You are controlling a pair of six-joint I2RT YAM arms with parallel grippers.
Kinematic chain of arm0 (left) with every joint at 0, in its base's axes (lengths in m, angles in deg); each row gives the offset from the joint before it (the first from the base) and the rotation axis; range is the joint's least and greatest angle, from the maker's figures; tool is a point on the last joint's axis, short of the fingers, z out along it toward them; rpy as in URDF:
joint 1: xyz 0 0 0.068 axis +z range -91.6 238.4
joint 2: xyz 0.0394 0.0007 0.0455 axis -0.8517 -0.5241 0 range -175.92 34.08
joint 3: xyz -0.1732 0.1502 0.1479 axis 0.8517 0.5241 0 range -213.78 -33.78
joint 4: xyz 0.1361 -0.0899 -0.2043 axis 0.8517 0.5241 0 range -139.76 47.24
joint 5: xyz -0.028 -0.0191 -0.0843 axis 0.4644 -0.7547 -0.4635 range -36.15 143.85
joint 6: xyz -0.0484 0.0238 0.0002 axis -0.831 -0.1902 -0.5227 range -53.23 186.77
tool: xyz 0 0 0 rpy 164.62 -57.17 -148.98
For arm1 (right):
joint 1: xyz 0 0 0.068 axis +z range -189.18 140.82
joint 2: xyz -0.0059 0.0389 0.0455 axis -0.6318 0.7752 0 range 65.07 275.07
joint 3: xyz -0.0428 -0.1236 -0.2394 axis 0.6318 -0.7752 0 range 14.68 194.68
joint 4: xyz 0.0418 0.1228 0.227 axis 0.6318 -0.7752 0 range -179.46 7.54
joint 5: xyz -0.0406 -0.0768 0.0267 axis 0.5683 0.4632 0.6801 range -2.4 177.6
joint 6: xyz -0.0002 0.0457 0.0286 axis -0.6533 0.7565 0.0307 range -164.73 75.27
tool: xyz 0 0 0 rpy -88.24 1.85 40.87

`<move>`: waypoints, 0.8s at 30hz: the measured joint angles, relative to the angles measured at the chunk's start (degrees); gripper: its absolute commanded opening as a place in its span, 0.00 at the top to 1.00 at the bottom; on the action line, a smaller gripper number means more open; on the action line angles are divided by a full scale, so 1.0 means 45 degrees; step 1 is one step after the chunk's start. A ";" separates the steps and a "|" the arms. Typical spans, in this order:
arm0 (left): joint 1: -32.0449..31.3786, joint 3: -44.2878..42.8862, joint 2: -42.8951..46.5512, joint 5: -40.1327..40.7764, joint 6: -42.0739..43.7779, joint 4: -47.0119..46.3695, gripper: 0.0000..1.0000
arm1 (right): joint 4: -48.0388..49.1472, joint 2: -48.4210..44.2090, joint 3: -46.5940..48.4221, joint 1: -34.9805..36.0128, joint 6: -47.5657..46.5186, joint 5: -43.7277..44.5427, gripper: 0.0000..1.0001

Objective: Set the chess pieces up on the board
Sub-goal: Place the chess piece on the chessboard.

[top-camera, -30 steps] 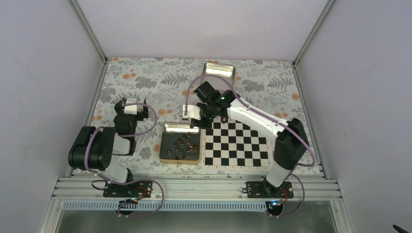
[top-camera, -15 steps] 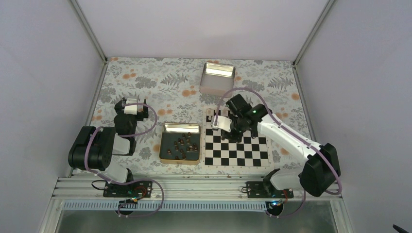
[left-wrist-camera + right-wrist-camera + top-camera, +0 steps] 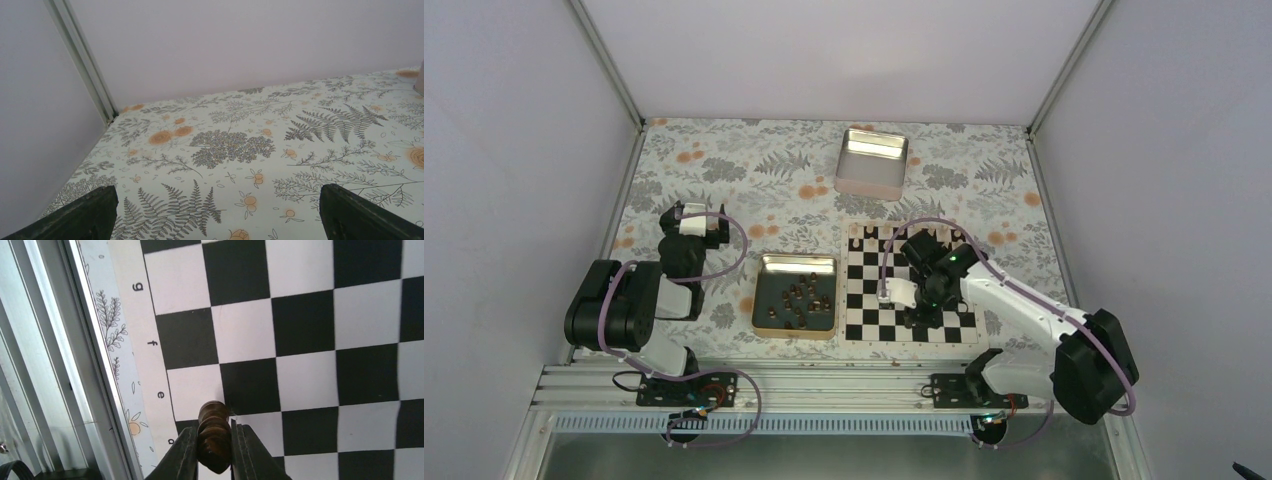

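Note:
The black and white board (image 3: 864, 300) lies on the flowered table, right of a gold-rimmed tray (image 3: 796, 263) that holds several dark brown chess pieces (image 3: 799, 295). My right gripper (image 3: 921, 310) is over the board's near rows, shut on one dark brown chess piece (image 3: 214, 435); in the right wrist view the board (image 3: 305, 320) fills most of the frame, with its lettered near edge beside the piece. Small pale pieces (image 3: 904, 235) stand along the board's far row. My left gripper (image 3: 692, 222) is open and empty over bare tablecloth at the far left, its dark fingertips (image 3: 90, 215) wide apart.
A silver tin (image 3: 873, 160) stands at the back centre. The aluminium rail (image 3: 824, 385) runs along the near edge and shows in the right wrist view (image 3: 50, 365). Enclosure walls close in the back and both sides.
My right arm swung from the tray's far right corner across the board toward its near rows, carrying the dark piece. The left arm has not moved.

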 measured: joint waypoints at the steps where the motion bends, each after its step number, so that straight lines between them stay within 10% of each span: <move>1: 0.0000 0.0000 0.0000 0.0000 0.0005 0.0000 0.00 | 0.0078 0.0010 -0.0146 0.0000 -0.0039 0.0015 0.94; 24: 0.0000 0.0000 0.0000 0.0019 0.0000 0.0000 0.00 | 0.1054 0.0053 -0.1122 0.0092 -0.1141 -0.0529 0.95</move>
